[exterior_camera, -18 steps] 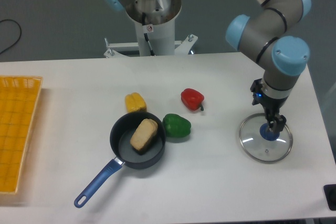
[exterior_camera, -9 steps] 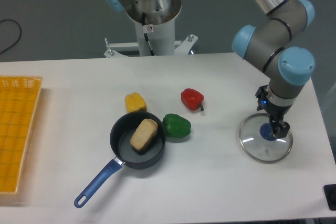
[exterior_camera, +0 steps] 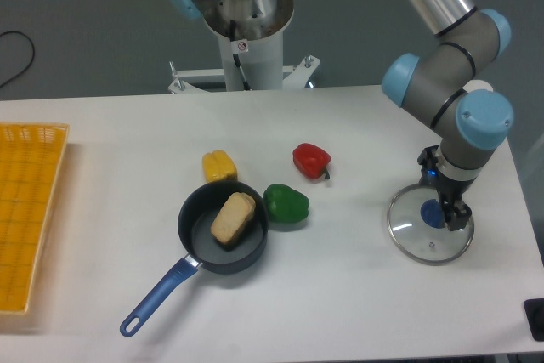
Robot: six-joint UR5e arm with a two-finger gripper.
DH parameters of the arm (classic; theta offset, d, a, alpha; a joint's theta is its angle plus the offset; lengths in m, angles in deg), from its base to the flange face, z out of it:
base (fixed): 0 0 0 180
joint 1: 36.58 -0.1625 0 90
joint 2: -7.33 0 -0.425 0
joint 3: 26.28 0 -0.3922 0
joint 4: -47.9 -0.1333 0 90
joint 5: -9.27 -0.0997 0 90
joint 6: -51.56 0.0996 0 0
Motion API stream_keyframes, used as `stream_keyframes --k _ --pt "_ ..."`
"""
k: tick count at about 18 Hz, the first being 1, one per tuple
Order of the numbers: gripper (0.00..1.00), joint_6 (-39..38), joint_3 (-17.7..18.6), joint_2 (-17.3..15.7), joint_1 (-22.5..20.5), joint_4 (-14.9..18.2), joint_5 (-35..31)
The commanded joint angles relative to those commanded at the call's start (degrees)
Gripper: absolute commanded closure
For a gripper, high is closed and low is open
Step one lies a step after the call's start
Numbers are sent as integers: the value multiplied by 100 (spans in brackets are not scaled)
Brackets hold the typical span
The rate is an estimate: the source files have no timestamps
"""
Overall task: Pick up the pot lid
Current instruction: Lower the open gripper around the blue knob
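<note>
Gripper (exterior_camera: 444, 189), two-finger: jaws parted, nothing grasped, one tip toward the top of the view and the other lower and to its right. Beneath them and slightly to the view's left lies the pot lid (exterior_camera: 425, 246), clear, laid flat on the table (exterior_camera: 348, 295), its blue knob (exterior_camera: 433, 213) uppermost and near the lower tip. Whether that tip touches the knob or only hangs over it, the single view does not settle. Above the jaws, toward the view's upper right: the wrist (exterior_camera: 481, 116) of the arm. Step in hand, by judgement: the approach, before any grip. The next move calls for centring the jaws over the knob, lowering them to straddle it, then closing and lifting straight up; a descent off-centre could nudge the lid aside. Farther out, to the view's left of the jaws: one red pepper (exterior_camera: 311, 161); one green pepper (exterior_camera: 286, 204), beside a dark pan (exterior_camera: 204, 240) with a blue handle (exterior_camera: 157, 297), which holds a tan, loaf-shaped item (exterior_camera: 232, 219); one yellow pepper (exterior_camera: 219, 167), just beyond the pan. Farthest from the jaws: a yellow crate (exterior_camera: 32, 210), at the view's left edge.
</note>
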Motion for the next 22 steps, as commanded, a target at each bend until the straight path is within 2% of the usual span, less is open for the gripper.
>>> stream_keyframes --k 12,22 --pt "0 -17 -193 132 0 0 0" --pt "0 -88 -202 202 53 -79 0"
